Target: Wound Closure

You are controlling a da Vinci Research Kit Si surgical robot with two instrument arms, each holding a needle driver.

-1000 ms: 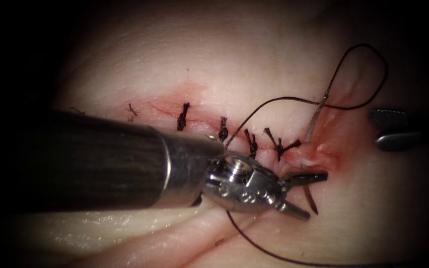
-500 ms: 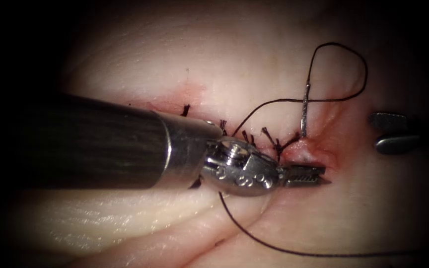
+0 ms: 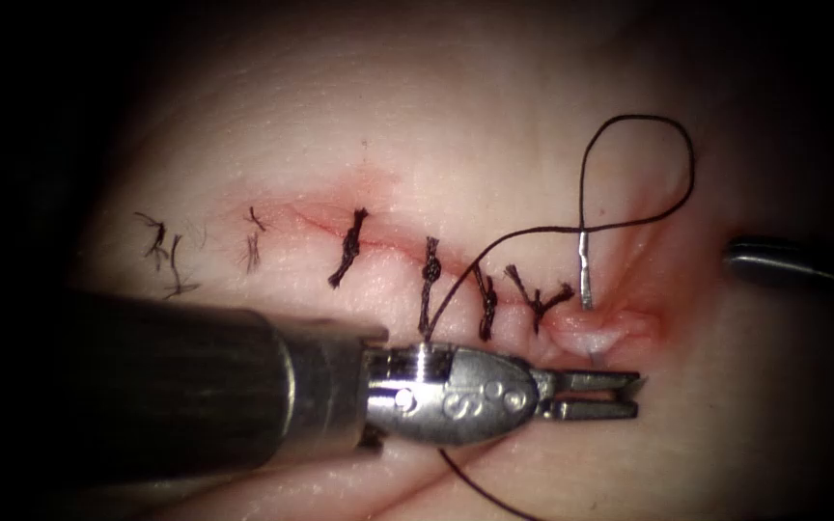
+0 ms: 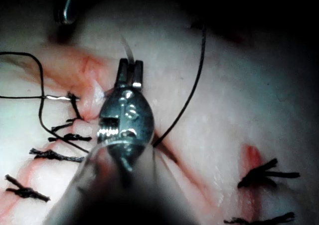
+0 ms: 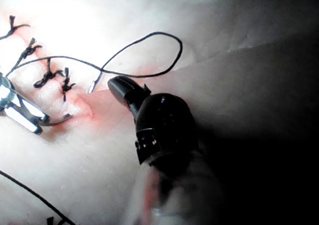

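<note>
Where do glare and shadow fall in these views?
Endoscope view: glare on the left tool, which grips the needle near its tip, mid-curve in the tissue; the right tool, holding nothing, sits in shadow. Right wrist view: strong light washes the stitches.

Two tools are at the tissue (image 3: pixel 494 106): the left tool (image 3: pixel 596 396) and the right tool (image 3: pixel 784 260). One needle (image 3: pixel 584 270) stands in the tissue, with one thread (image 3: pixel 673 154) looping from it. Along the one cut (image 3: pixel 378 241) I count four tied stitches (image 3: pixel 347 249), and further left a few loose thread ends (image 3: pixel 161 246), perhaps three tufts
</note>
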